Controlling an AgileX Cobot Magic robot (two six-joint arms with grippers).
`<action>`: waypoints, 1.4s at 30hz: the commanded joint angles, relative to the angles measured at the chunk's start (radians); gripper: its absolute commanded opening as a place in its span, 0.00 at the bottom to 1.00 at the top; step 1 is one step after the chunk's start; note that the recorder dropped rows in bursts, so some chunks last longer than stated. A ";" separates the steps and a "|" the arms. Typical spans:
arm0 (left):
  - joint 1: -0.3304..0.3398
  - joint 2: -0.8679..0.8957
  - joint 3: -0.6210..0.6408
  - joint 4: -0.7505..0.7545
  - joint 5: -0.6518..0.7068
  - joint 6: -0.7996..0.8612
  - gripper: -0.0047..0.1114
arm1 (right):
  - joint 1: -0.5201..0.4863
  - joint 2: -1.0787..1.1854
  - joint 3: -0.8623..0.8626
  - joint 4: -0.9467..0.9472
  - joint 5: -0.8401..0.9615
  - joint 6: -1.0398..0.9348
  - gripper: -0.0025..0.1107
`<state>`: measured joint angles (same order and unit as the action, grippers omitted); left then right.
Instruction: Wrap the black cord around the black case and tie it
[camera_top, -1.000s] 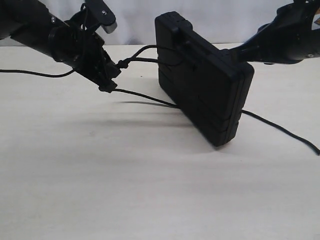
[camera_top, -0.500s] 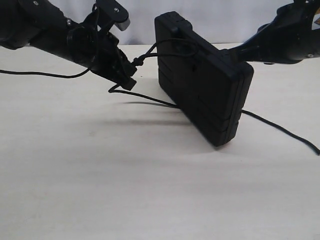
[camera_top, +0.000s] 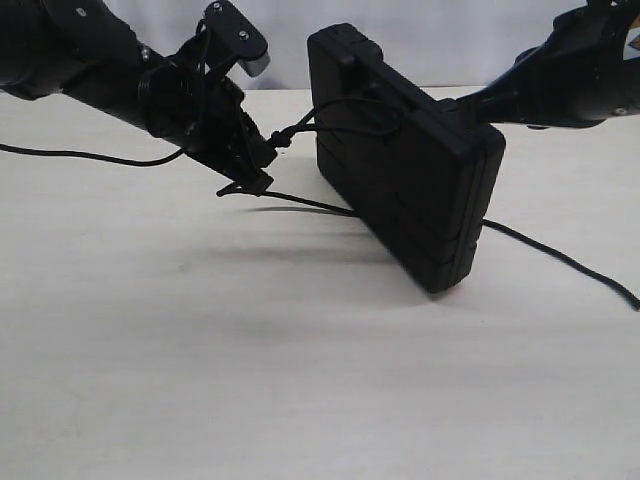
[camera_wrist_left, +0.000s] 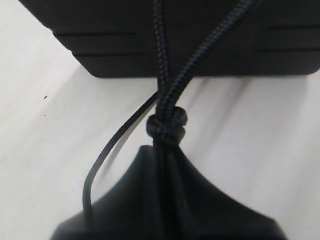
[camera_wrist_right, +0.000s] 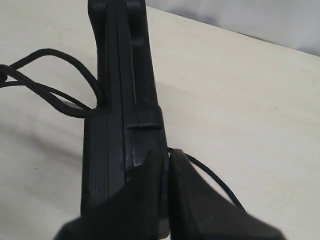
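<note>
The black case (camera_top: 410, 170) stands on edge, tilted, in the middle of the table. My right gripper (camera_top: 468, 106) is shut on its far upper edge; in the right wrist view that gripper (camera_wrist_right: 167, 161) pinches the case (camera_wrist_right: 120, 100) rim. The black cord (camera_top: 350, 104) loops over the case's near upper corner. Its two strands meet at a small knot (camera_wrist_left: 167, 125) just in front of my left gripper (camera_wrist_left: 165, 160), which is shut on them. In the exterior view the left gripper (camera_top: 262, 160) hangs just left of the case. More cord (camera_top: 300, 200) passes under the case and trails off right (camera_top: 560, 258).
A thin glossy arm cable (camera_top: 70, 154) droops over the table at the left. The pale table (camera_top: 300, 380) stretches toward the front. A white wall (camera_top: 440, 40) stands behind. The trailing cord (camera_wrist_right: 212, 177) lies beside the right fingers.
My left gripper has moved right toward the case, carrying the knotted cord with it. The loop on the case has slackened. The right gripper has held still.
</note>
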<state>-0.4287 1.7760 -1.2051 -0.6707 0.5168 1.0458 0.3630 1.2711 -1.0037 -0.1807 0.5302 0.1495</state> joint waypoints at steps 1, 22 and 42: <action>-0.002 0.002 -0.006 -0.005 -0.024 -0.042 0.04 | 0.000 -0.002 -0.007 0.005 -0.003 -0.007 0.06; -0.002 0.072 -0.006 -0.025 -0.097 -0.105 0.04 | 0.000 0.044 -0.002 0.019 -0.006 -0.007 0.06; -0.037 0.072 -0.006 -0.134 -0.115 -0.070 0.04 | 0.000 0.094 0.007 0.200 -0.007 -0.130 0.06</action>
<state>-0.4423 1.8469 -1.2051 -0.7904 0.4197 0.9700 0.3630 1.3510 -1.0018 -0.0373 0.5109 0.0779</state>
